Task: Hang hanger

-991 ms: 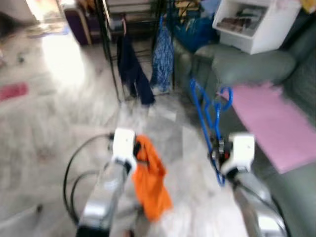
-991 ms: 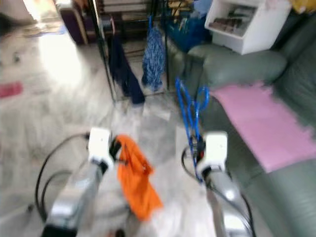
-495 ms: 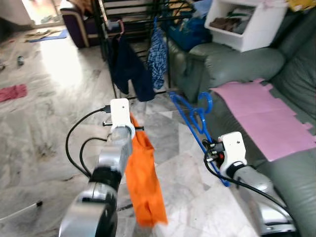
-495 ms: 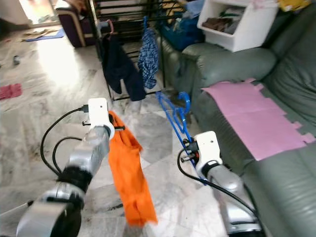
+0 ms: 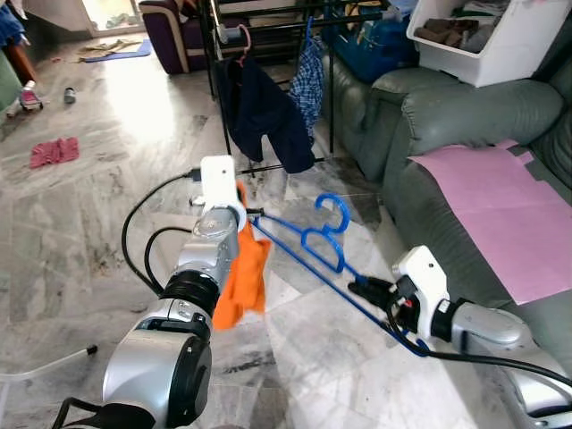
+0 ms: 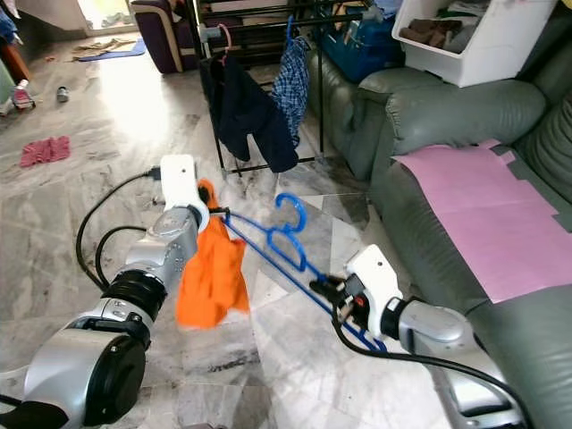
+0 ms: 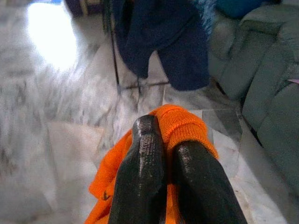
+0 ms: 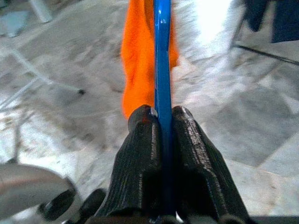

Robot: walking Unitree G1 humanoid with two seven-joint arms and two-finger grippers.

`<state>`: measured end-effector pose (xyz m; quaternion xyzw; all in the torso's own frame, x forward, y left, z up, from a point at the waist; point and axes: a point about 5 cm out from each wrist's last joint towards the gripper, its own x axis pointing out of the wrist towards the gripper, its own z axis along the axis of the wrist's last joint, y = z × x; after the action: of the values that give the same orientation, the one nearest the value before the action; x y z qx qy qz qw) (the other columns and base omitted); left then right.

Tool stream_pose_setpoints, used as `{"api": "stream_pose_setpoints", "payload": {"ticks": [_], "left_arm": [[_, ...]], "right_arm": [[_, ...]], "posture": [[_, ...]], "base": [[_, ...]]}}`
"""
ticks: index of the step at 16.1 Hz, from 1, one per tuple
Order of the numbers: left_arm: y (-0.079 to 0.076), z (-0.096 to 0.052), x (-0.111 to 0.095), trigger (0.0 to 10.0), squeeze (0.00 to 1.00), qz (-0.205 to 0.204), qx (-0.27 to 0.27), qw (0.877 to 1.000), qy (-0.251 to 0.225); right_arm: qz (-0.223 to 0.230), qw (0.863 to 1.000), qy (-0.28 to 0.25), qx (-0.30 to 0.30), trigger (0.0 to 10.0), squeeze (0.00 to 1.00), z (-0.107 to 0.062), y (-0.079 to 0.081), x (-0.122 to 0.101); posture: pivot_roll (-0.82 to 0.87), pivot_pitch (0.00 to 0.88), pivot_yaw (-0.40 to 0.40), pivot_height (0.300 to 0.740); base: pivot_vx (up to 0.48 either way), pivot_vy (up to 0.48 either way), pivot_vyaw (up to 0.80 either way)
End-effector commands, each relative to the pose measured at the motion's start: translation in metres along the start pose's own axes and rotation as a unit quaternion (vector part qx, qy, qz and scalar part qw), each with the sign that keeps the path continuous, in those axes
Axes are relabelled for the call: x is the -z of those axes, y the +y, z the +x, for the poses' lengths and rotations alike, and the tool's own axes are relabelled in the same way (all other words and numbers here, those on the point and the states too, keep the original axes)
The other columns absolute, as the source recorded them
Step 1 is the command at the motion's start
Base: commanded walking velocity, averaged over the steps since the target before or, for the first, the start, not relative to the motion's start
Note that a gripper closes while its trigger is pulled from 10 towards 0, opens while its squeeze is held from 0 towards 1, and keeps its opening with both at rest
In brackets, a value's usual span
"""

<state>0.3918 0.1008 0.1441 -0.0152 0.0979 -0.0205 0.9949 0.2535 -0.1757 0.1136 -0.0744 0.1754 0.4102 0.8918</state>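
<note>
1. Blue plastic hanger [image 5: 308,246], one counted (possibly a doubled pair, hard to tell); centre of the frame, slanting from the left gripper down to the right gripper, hook curled upward near the middle.
2. Orange garment [image 5: 243,277], one; left of centre, draped below the left gripper [image 7: 161,158], fingers [image 7: 142,172] closed tight on a fold of the cloth.
3. Right gripper [image 8: 161,140], lower right of the frame, fingers [image 8: 191,158] clamped on the hanger's upper sloping arm, no gap visible.
4. Black drying rack [image 5: 268,18], one; upper centre of the frame, well apart from the hanger; hung with a dark navy garment [image 5: 264,112] and a blue checked garment [image 5: 311,76], two in all.
5. Grey-green sofa [image 5: 447,116], one, right side; pink mat [image 5: 509,214], one, lying on its seat; white bin [image 5: 487,40], one, upper right.
6. Step in hand, judged: threading the hanger's end into the orange garment. Best done by keeping the cloth taut, sliding the hanger arm well inside the opening, and holding the hook free for the rack afterwards.
</note>
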Motion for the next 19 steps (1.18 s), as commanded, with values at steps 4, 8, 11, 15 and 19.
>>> {"api": "stream_pose_setpoints", "payload": {"ticks": [4,8,11,15,19], "left_arm": [[0.001,0.002,-0.012,10.0,0.00,0.061,0.017,0.997,-0.040],[0.011,0.003,-0.013,10.0,0.00,0.081,0.014,0.995,-0.046],[0.016,0.005,-0.019,10.0,0.00,0.068,0.010,0.996,-0.048],[0.007,0.003,-0.025,10.0,0.00,0.065,0.039,0.995,-0.062],[-0.024,-0.005,-0.030,10.0,0.00,0.073,0.102,0.988,-0.084]], "right_arm": [[-0.016,0.998,0.028,-0.058,10.0,0.00,-0.007,0.004,-0.003],[-0.031,0.997,0.046,-0.046,10.0,0.00,-0.011,-0.003,-0.001],[-0.050,0.997,0.056,0.011,10.0,0.00,-0.003,-0.013,0.006],[-0.011,0.996,0.033,0.080,10.0,0.00,0.010,-0.028,0.012],[0.037,0.990,0.016,0.137,10.0,0.00,0.032,-0.042,0.012]], "posture": [[-0.07,0.030,0.027,0.740],[-0.07,0.029,0.029,0.740],[-0.08,0.031,0.032,0.740],[-0.06,0.038,0.028,0.740],[-0.06,0.044,0.029,0.740]], "base": [[0.000,0.000,0.00],[0.000,0.000,0.00],[0.000,0.000,0.00],[0.000,0.000,0.00],[0.000,0.000,0.00]]}}
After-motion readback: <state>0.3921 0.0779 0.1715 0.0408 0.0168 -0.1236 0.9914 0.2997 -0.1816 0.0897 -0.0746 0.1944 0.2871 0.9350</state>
